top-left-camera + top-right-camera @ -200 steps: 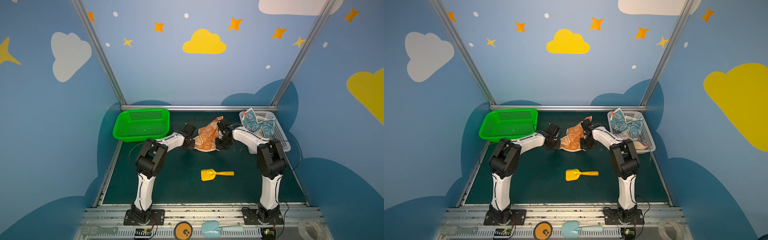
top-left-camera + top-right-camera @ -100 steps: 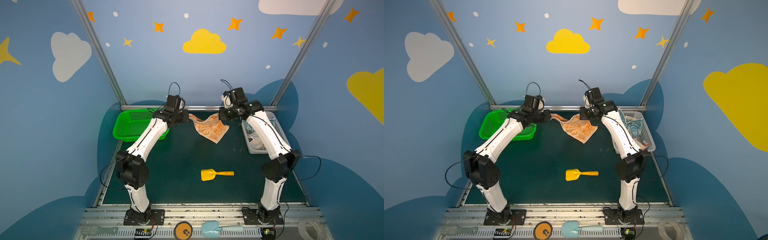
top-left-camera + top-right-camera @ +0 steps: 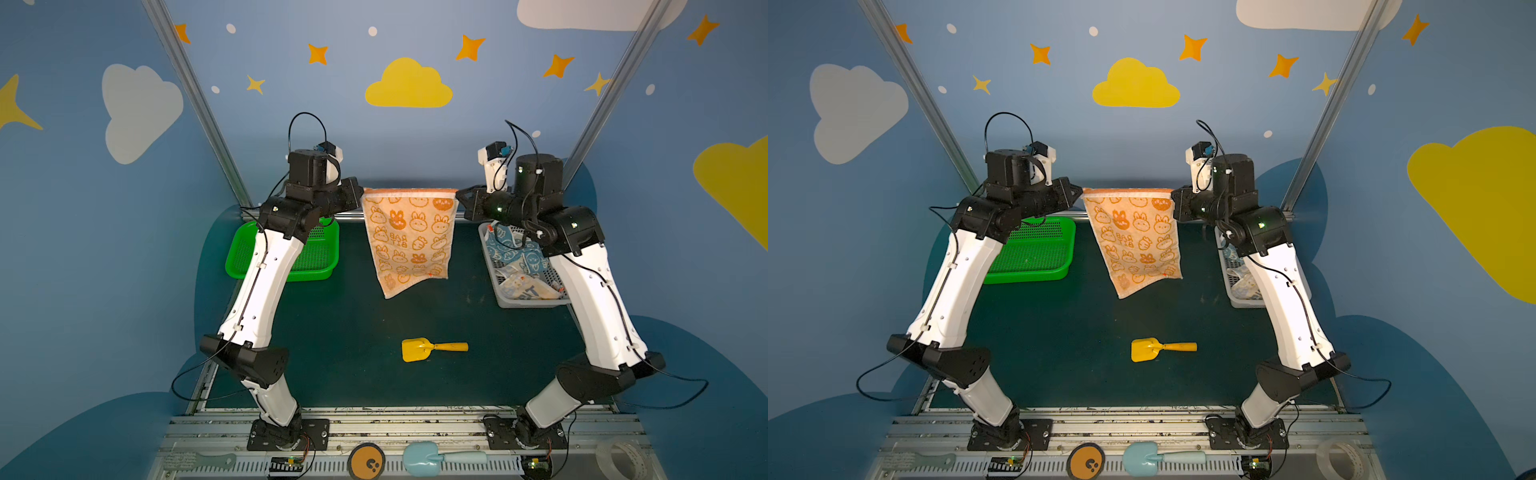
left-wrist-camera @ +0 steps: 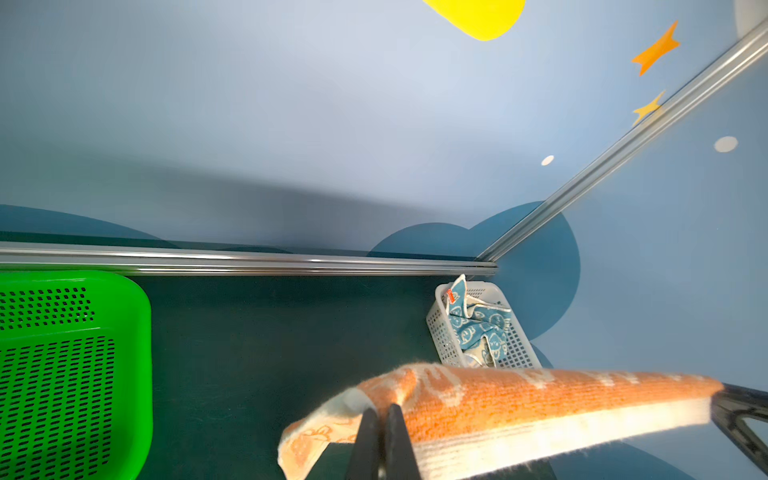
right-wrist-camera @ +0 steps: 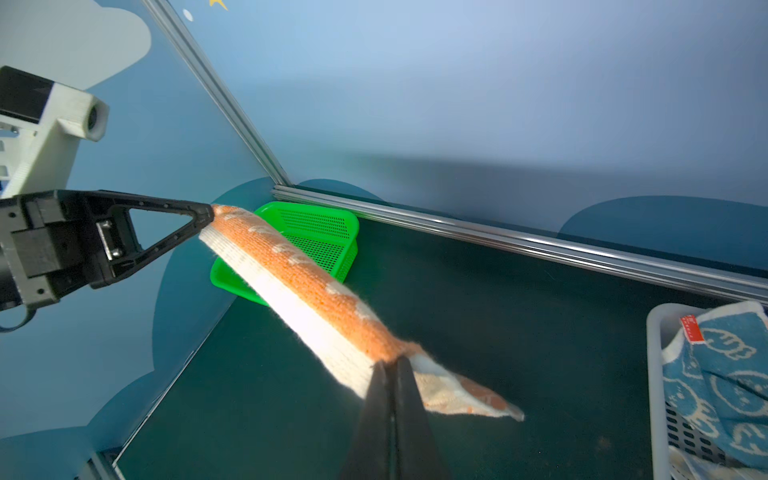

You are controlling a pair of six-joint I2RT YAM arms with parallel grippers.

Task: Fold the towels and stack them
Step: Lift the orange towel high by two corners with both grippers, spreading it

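The dark green felt worktop (image 3: 332,332) fills the floor of the blue booth. Both white-and-black arms rise from its near edge and lean toward the far edge, wrists turned inward to face each other.

Between them, high over the far middle of the worktop, hangs an oblong orange terry towel (image 3: 409,237) printed with pale rabbit faces. Its top hem is pulled straight and level. The left gripper (image 3: 360,195) is clamped on one top corner and the right gripper (image 3: 459,197) on the other; both wrist views show the black fingers pressed together with the cloth pinched between them (image 4: 380,409) (image 5: 390,365). The towel hangs flat, and its lower edge slants, lowest on the left arm's side.

A bright green perforated plastic basket (image 3: 316,253) sits in the far left corner of the worktop, partly behind the left arm. A white slotted plastic basket (image 3: 494,266) stands along the right edge near the far corner. It holds the other two towels, both crumpled: a blue towel with pale cartoon faces (image 3: 509,249) in the far half and a cream towel with blue lettering (image 3: 523,286) in the near half.

A small yellow plastic toy shovel (image 3: 432,348) lies flat toward the near edge, well apart from everything else, handle pointing to the right edge.
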